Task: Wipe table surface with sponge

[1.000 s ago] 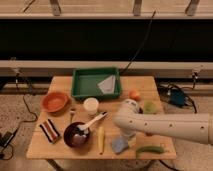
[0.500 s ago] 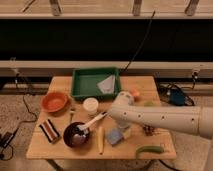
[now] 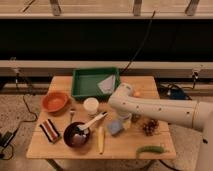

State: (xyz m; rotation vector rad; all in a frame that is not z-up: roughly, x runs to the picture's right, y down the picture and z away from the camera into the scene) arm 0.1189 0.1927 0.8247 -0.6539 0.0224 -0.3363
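Note:
The blue-grey sponge [image 3: 115, 127] lies on the light wood table surface [image 3: 125, 150], right of centre and near the front. My gripper [image 3: 123, 120] hangs from the white arm [image 3: 160, 111], which reaches in from the right. The gripper points down and is shut on the sponge's upper right edge, pressing it to the wood. The arm hides part of the table's right middle.
A green tray [image 3: 82, 90] with a pale cloth [image 3: 106, 84] stands at the back. An orange bowl [image 3: 55, 101], white cup [image 3: 91, 106], dark bowl with a white utensil [image 3: 77, 136], striped block [image 3: 49, 130], yellow item [image 3: 100, 140], bunch of dark grapes and green vegetable [image 3: 150, 150] crowd the table.
The gripper and sponge have slid together from the table's front right edge back and to the left, toward the middle. The arm has swung left with them.

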